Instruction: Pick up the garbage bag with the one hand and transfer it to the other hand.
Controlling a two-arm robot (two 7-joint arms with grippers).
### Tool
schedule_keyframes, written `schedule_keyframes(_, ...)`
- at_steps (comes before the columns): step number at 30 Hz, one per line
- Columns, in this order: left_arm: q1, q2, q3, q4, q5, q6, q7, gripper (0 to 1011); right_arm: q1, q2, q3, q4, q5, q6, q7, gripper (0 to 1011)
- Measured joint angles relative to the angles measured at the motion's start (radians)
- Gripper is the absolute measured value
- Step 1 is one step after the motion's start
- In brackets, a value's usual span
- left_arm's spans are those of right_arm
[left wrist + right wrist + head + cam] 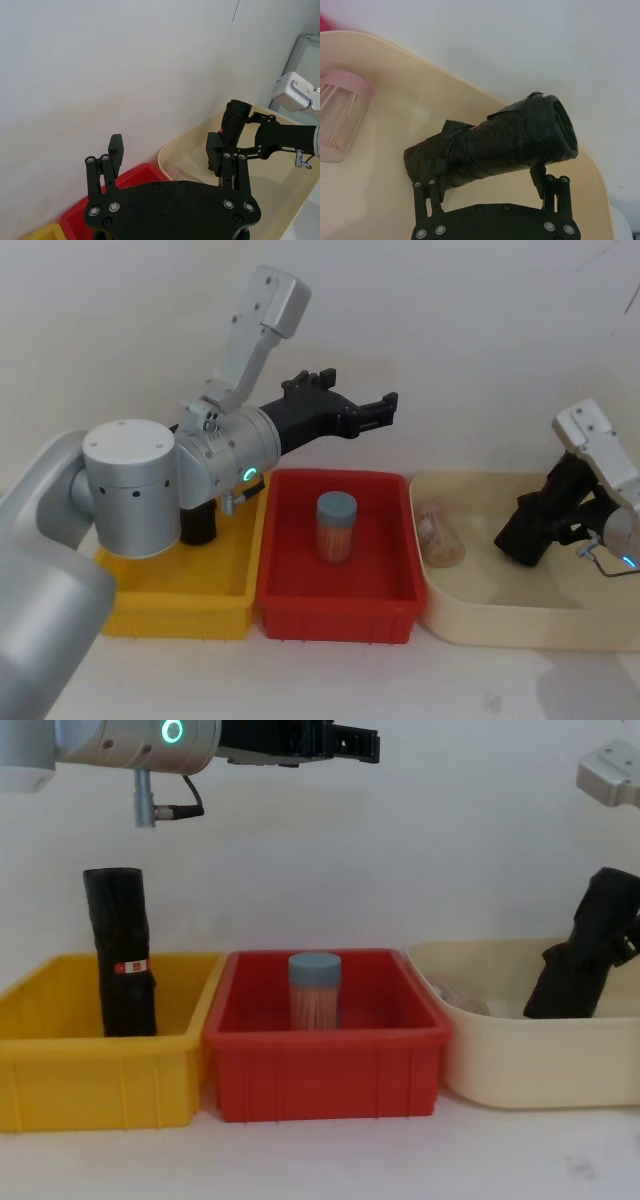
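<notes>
Right wrist view showed the right pincer (487,172), on the blue-ringed arm, wide open at the garbage bag (510,140), a black glossy plastic roll. The roll stood tilted over the cream plastic tub (520,1060), its top leaning away from the robot's left. Its lower end perhaps touched the tub floor; the rim hid that. Farther off, beyond the red plastic bin (335,585), the left pincer (358,390), on the green-ringed arm, hovered spread wide and pointed toward the roll on its right, well apart from it.
</notes>
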Motion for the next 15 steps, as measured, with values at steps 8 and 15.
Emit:
schedule_keyframes(8, 0.000, 0.000, 0.000, 0.000, 0.000, 0.000, 0.000, 1000, -0.023, 0.005, 0.018, -0.040, 0.002, 0.015, 0.001, 999)
schedule_keyframes(15, 0.000, 0.000, 0.000, 0.000, 0.000, 0.000, 0.000, 1000, -0.046, 0.010, 0.034, -0.082, 0.009, 0.033, -0.002, 999)
